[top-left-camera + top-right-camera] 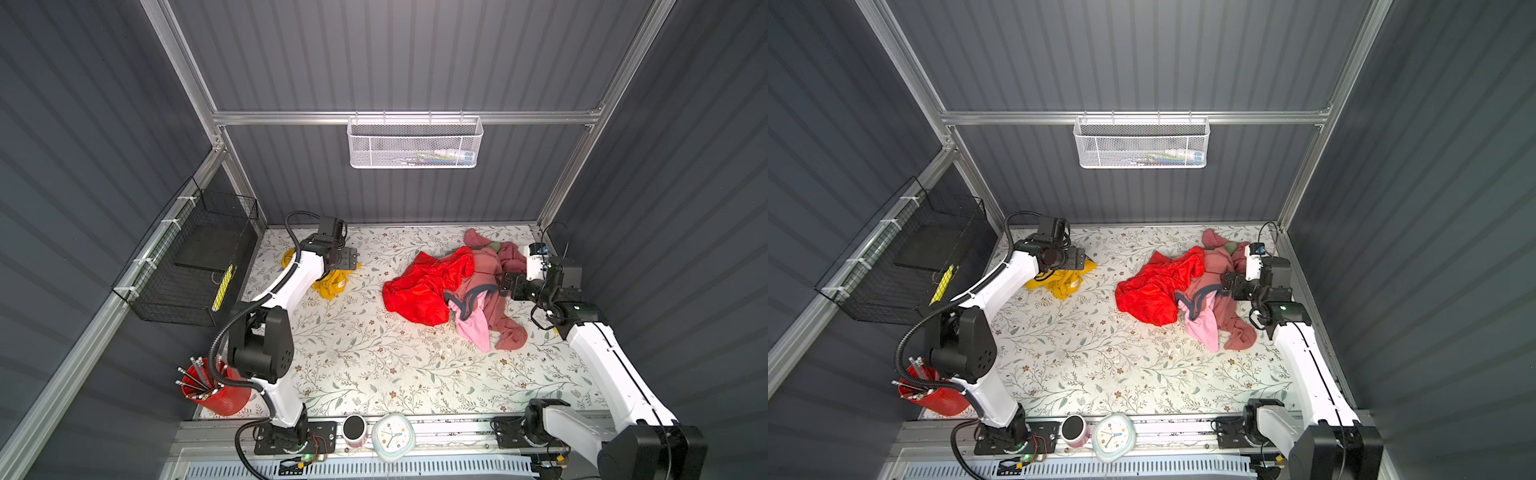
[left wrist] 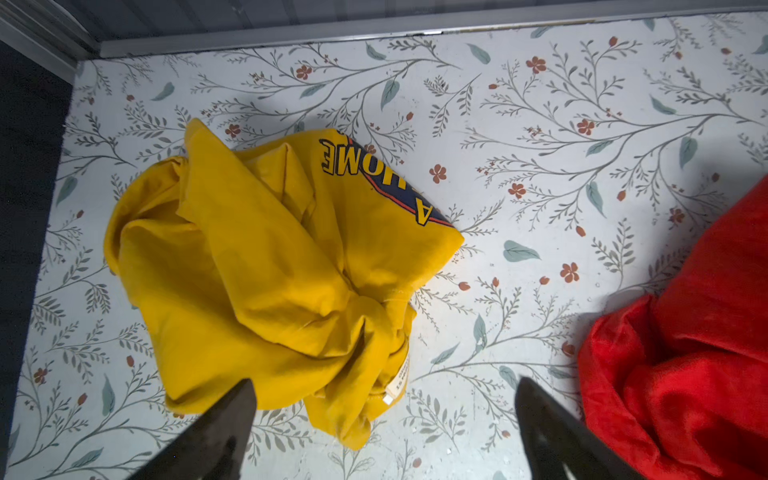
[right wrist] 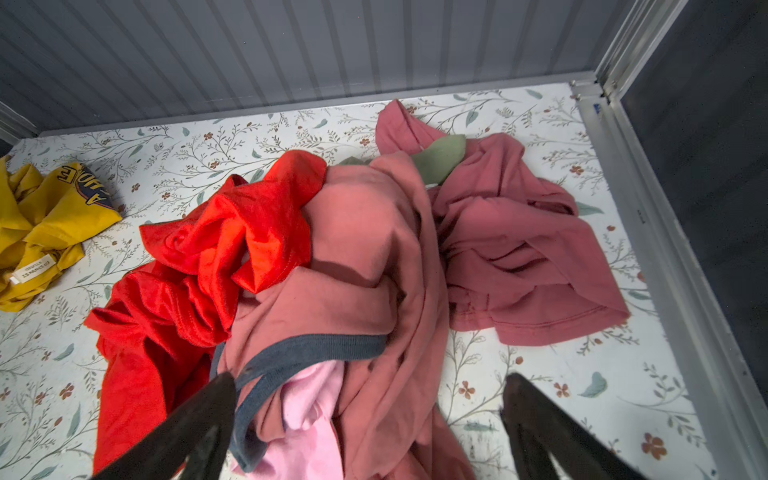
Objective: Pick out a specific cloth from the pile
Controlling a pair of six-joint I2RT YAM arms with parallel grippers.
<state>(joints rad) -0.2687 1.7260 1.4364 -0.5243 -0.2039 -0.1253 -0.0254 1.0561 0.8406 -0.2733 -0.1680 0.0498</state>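
Left wrist view: the left hand (image 2: 384,384) has its two dark fingers (image 2: 224,428) spread wide, with nothing between them. The cloth (image 2: 257,257), a crumpled mustard-yellow garment with a navy band and yellow lettering, lies on the floral table (image 2: 540,124) below the hand. One fingertip overlaps the cloth's near edge in this view. It does not touch the fabric. A white label shows at the cloth's hem, between the fingers.

In both top views the cloth (image 1: 330,284) (image 1: 1063,282) sits alone near the far left corner of the table, partly under the left hand (image 1: 347,257), well apart from the pile (image 1: 457,286).

The right wrist view shows the right hand (image 3: 369,378) spread just as wide and holding nothing, well above the pile (image 3: 353,249). One finger (image 3: 199,415) appears just beside the grey trim (image 3: 307,349) of the dusty rose garment. The shiny red garment (image 3: 232,232) and the dusty rose garment (image 3: 519,249) lie heaped to either side.
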